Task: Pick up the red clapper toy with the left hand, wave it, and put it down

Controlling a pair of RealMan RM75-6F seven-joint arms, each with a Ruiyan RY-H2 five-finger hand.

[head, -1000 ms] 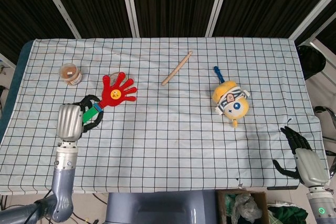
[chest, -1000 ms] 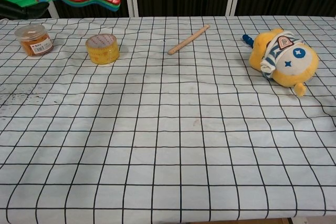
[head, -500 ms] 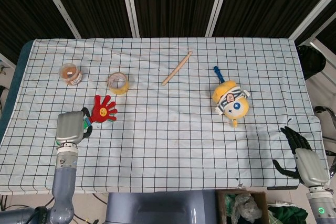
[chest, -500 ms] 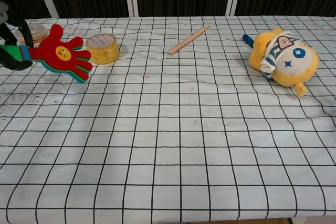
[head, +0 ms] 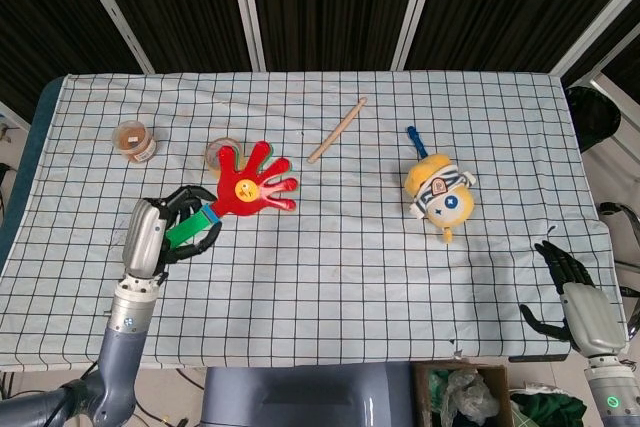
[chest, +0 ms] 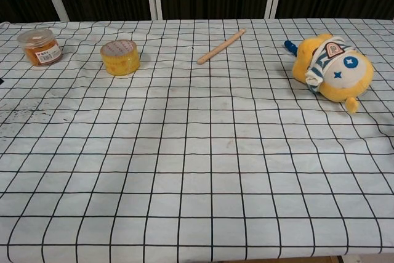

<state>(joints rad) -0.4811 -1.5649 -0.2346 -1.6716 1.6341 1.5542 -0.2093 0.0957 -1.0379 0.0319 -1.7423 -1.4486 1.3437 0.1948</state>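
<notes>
- Gripping the green handle of the red clapper toy [head: 247, 186], the left robot hand [head: 165, 231] holds it raised above the table [head: 330, 277], its palm partly covering the yellow tape roll [chest: 120, 57].
- The right robot hand [head: 575, 299] rests off the table's near right corner, fingers spread and holding nothing.
- A wooden stick [head: 337, 130], a yellow plush toy [head: 438, 193] and a small jar [head: 132, 141] lie apart on the checked cloth.

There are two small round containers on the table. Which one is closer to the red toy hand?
The yellow tape-like roll, partly hidden behind the red clapper toy in the head view. The orange-filled jar stands further left, well apart.
</notes>
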